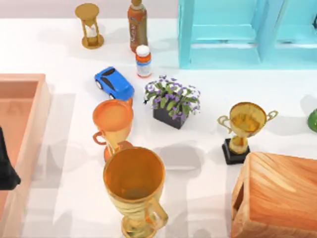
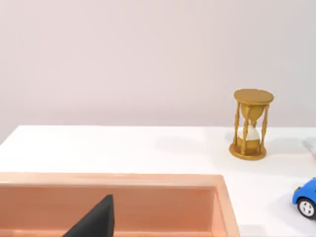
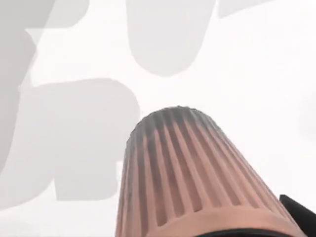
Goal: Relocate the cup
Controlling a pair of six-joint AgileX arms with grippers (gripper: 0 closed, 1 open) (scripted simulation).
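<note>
Cup point(image 1: 133, 186), the large golden one with a ribbed lower body and a side handle, stands upright at the near edge of the white table point(image 1: 208, 158), a little left of centre. Just beyond it, and overlapping it in the top view, is a smaller orange cup point(image 1: 113, 119). A gold trophy on a black base point(image 1: 245, 130) stands well apart to the right. The right wrist view looks along a ribbed, peach-toned cup wall point(image 3: 187, 168) at very close range, with the table past it. A dark sliver of the right gripper point(image 3: 300, 215) sits at that wall's edge, and I cannot tell whether it is spread or clamped. The left gripper point(image 1: 6, 171) point(image 2: 96, 222) hangs over the wooden tray point(image 1: 42, 109) point(image 2: 148, 180) at the table's left side, and its state cannot be told either. Farther back are a blue toy car point(image 1: 114, 83) point(image 2: 307, 200), a potted purple flower point(image 1: 172, 101), a small white-capped jar point(image 1: 143, 60), a tall brown bottle point(image 1: 137, 25) and a golden hourglass point(image 1: 89, 26) point(image 2: 252, 123). A turquoise cabinet point(image 1: 237, 32) stands at the far right and a wooden box point(image 1: 277, 193) at the near right.
</note>
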